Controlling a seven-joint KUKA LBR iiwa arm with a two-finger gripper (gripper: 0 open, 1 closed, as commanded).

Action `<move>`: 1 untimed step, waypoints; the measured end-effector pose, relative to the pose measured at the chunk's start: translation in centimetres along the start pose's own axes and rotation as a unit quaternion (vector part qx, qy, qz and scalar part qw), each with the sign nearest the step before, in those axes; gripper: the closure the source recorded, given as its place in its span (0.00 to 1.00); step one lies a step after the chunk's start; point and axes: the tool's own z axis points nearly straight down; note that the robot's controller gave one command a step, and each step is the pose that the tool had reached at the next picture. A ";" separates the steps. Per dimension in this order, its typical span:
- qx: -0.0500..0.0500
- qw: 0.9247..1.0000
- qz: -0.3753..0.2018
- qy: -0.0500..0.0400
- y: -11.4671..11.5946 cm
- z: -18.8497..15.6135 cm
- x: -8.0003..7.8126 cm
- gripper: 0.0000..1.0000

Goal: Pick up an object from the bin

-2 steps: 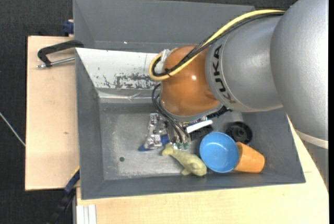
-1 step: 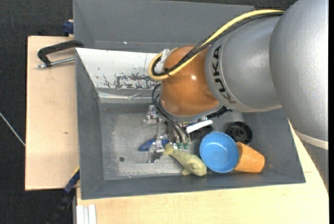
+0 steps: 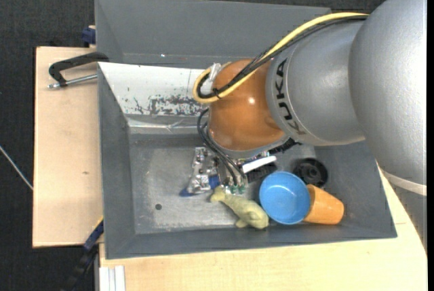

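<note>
- Your gripper [image 3: 201,174] hangs low over the floor of the bin [image 3: 159,171]; you cannot tell whether it is apart or together.
- The nearest thing is a yellowish toy [image 3: 242,209], just beside the gripper and against a blue cup [image 3: 283,197].
- Closing here may grip nothing, or shove the toy aside.

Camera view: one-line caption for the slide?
KUKA gripper low in grey bin, beside yellow-green toy, blue cup and orange cup.
</note>
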 end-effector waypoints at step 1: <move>0.000 1.000 0.000 0.000 0.0 0.0 0.0 0.00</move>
